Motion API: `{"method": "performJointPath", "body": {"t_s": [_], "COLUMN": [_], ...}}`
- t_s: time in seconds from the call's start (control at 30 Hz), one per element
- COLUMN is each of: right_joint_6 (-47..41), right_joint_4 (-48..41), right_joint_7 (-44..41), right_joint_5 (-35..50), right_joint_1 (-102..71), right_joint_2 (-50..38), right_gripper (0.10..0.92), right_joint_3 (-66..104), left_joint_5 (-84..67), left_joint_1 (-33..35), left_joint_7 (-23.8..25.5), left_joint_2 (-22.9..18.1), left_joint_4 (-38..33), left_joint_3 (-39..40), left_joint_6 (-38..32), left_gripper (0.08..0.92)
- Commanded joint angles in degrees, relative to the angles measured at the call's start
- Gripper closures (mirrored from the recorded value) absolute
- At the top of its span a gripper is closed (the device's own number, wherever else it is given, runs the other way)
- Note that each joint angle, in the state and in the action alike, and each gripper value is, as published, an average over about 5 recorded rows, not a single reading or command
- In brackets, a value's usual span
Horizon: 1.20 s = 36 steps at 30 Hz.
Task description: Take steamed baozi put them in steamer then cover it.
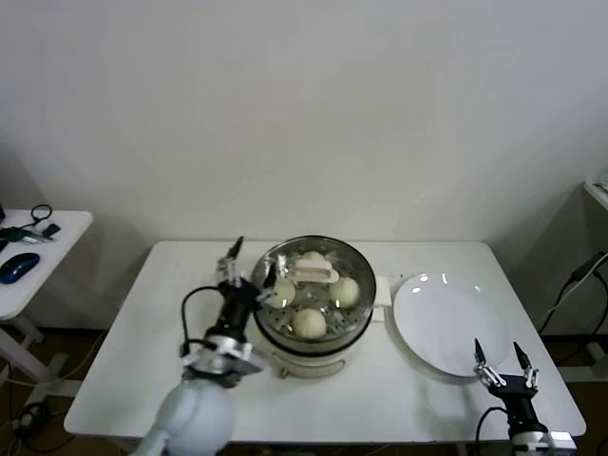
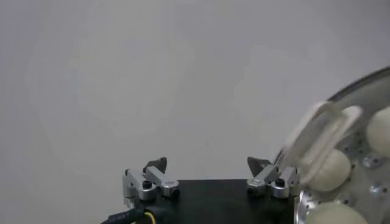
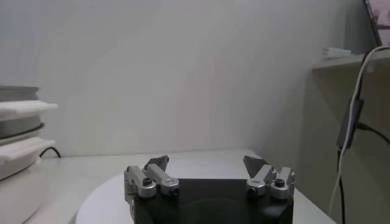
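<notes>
Right gripper (image 1: 501, 358), fingers spread and holding nothing, at the table's near edge beside the flat white round plate (image 1: 446, 323). Left gripper (image 1: 249, 261), fingers spread, in the air near the left rim of the shiny round steel steamer (image 1: 356, 271). Inside lie four cream-white steamed baozi (image 1: 309, 323) under the clear glass cover (image 1: 313, 273). No legible writing.

I see a plain white wall (image 1: 304, 104) filling the background. Before it stands the white rectangular table (image 1: 133, 361). At my left sits a smaller white side desk (image 1: 38, 261) carrying a blue computer mouse (image 1: 19, 267). Brown floor (image 1: 57, 366) shows below.
</notes>
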Motion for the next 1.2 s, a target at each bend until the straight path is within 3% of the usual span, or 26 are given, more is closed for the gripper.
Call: {"method": "performJointPath", "body": {"t_s": [0.03,0.2,0.43,0.7,1.2], "right_joint_6": [0.51,1.25,1.57,1.08,1.07], "right_joint_4": [1.24,-0.12,-1.59,-1.79,-1.66], "right_joint_7": [-0.29,-0.3,-0.03,0.26,0.26], "right_joint_5": [-3.2,-3.72,-3.76,-3.63,-3.49], "right_joint_1": [-0.02,0.59,1.33,1.36,1.41], "right_joint_2": [0.37,0.39,0.54,0.52,0.37], "right_gripper": [0.203,0.203,0.203,0.203,0.203], "right_joint_3": [-0.13,-0.55,-1.58,-2.33,-2.48], "left_joint_5": [-37.37,-54.75,-56.03,-53.2,-52.32], "left_joint_1": [10.37,19.7,23.49,22.37,22.29], "left_joint_7": [-2.8,2.02,4.66,5.74,5.9], "left_joint_2": [0.19,2.79,2.22,-0.64,-1.67], "left_joint_4": [-2.41,2.73,14.86,21.57,22.4], "left_joint_3": [-24.85,-33.18,-29.17,-25.53,-25.1], "left_joint_6": [-14.29,-25.55,-40.17,-43.56,-44.16], "left_gripper": [0.177,0.177,0.177,0.177,0.177]}}
